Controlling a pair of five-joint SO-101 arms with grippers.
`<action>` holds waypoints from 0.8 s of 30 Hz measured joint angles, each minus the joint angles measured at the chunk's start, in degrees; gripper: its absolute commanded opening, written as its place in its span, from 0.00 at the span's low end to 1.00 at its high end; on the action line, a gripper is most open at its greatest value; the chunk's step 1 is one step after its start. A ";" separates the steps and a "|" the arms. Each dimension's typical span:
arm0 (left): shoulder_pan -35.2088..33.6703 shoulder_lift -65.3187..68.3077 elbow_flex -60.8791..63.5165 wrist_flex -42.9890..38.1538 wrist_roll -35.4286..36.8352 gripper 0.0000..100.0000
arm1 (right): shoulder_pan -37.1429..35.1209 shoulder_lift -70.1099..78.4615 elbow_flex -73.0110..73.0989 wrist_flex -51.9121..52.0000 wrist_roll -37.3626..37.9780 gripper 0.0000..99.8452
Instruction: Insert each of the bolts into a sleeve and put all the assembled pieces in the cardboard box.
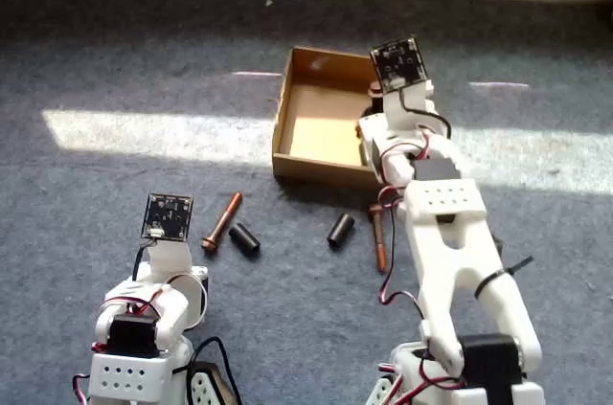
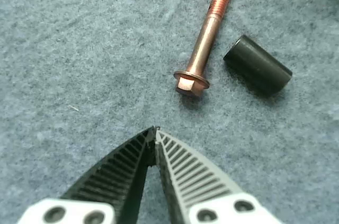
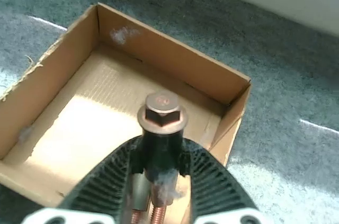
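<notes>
The right tool pinches a sleeve with a bolt through it, over the box, perhaps clear of its floor. The left tool is pressed together near a loose bolt and loose sleeve, which lie side by side on the carpet.

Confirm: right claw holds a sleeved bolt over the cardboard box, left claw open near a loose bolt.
Left claw is shut, not open, per the left wrist view. Right claw does hold the sleeved bolt over the cardboard box.
</notes>
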 measured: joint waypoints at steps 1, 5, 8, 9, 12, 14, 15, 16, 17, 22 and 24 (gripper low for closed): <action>0.00 0.00 0.00 0.00 0.00 0.01 | 0.00 2.20 -0.44 -0.88 0.00 0.01; 0.00 0.00 0.00 0.00 0.00 0.01 | 0.26 9.41 -1.67 -3.60 0.00 0.01; 0.00 0.00 0.00 0.00 0.00 0.01 | 0.97 14.07 -2.02 -5.36 0.00 0.01; 0.00 0.00 0.00 0.00 0.00 0.01 | 1.23 15.38 -2.02 -5.98 0.00 0.01; 0.00 0.00 0.00 0.00 0.00 0.01 | 1.93 18.46 -2.73 -7.03 0.00 0.01; 0.00 0.00 0.00 0.00 0.00 0.01 | 2.29 20.13 -2.81 -7.21 0.00 0.01; 0.00 0.00 0.00 0.00 0.00 0.01 | 2.46 20.57 -2.81 -7.21 0.00 0.03; 0.00 0.00 0.00 0.00 0.00 0.01 | 2.55 20.75 -2.81 -7.21 0.00 0.05; 0.00 0.00 0.00 0.00 0.00 0.01 | 2.64 20.75 -2.81 -7.21 0.00 0.08; 0.00 0.00 0.00 0.00 0.00 0.01 | 2.55 20.75 -2.81 -6.86 0.00 0.15; 0.00 0.00 0.00 0.00 0.00 0.01 | 2.46 20.75 -3.96 -4.48 0.09 0.15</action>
